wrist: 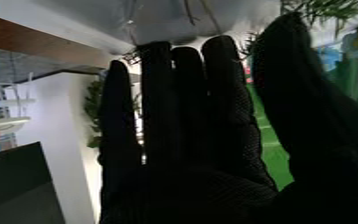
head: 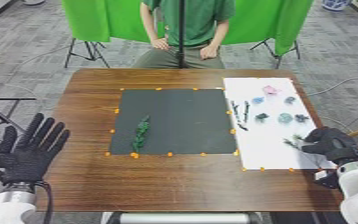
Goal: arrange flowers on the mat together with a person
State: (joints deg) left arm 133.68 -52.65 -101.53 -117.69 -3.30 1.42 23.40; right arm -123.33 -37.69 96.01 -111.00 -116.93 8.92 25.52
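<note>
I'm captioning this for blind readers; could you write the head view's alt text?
A robot's black-gloved right hand is beside a small green sprig on a white sheet; a leafy green stem lies on a dark grey mat.

Dark mat [head: 184, 120] — matt (table [head: 175, 185] wooden)

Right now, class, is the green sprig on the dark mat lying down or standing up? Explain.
Lying down: the green sprig stretches flat along the dark mat.
</note>
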